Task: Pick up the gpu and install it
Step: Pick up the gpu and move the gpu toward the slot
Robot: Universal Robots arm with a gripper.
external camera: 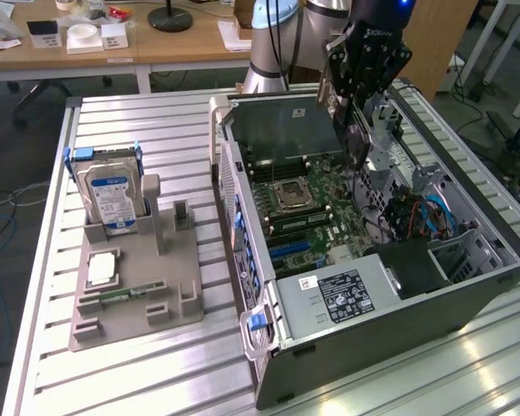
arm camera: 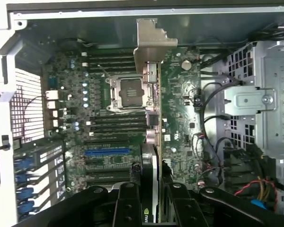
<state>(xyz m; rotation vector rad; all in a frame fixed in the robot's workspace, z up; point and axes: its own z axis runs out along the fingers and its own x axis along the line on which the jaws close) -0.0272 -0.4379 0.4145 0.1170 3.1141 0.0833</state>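
My gripper (external camera: 354, 102) hangs over the open computer case (external camera: 373, 321) and is shut on the gpu (external camera: 357, 147). The card hangs edge-down above the motherboard (external camera: 303, 208), clear of it. In the wrist view the gpu (arm camera: 150, 118) appears edge-on between my black fingers (arm camera: 128, 205), its silver end bracket (arm camera: 149, 40) pointing at the case's far wall. My gripper (arm camera: 152, 203) clamps the card's near end. A blue slot (arm camera: 106, 152) lies on the motherboard (arm camera: 180, 104) to one side of the card, with memory slots between it and the empty processor socket (arm camera: 125, 92).
A grey holder tray (external camera: 139, 286) on the slatted table at the exterior view's left carries an upright hard drive (external camera: 111, 195) and a narrow green memory stick (external camera: 121, 295). A metal drive cage (arm camera: 260, 94) and cables (external camera: 425, 217) crowd the case's other side. A desk stands behind.
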